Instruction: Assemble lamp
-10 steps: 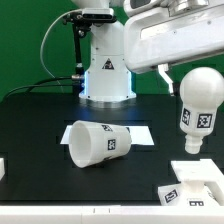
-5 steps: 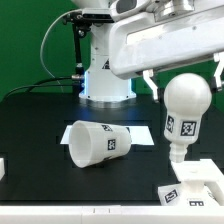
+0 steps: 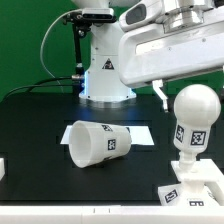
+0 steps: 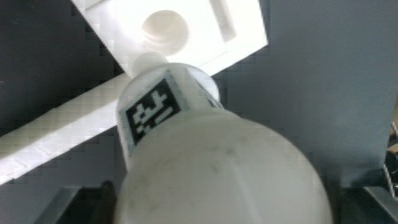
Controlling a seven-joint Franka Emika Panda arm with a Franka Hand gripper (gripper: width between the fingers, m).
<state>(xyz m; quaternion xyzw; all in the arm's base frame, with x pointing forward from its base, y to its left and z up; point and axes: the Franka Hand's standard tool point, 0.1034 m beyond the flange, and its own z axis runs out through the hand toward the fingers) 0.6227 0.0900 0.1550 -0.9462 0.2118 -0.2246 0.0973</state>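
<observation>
The white bulb (image 3: 195,112) stands upright at the exterior view's right, ball head up, with a tag on its neck. Its neck end is at the top of the square stepped base (image 3: 196,181); I cannot tell whether it is seated. My gripper (image 3: 193,95) is shut on the bulb's ball head, one finger (image 3: 160,94) showing beside it. In the wrist view the bulb (image 4: 205,150) fills the space between my gripper's (image 4: 222,205) dark fingers, and its neck points near the round socket hole in the base (image 4: 222,30). The shade (image 3: 95,143) lies on its side mid-table.
The marker board (image 3: 140,132) lies flat behind the shade. The large white robot pedestal (image 3: 105,72) stands at the back. A small white part (image 3: 3,168) sits at the exterior view's left edge. The table is black cloth.
The gripper has carried the bulb from slightly higher up, first leftward, then right and down. It is now upright with its neck end on the base.
</observation>
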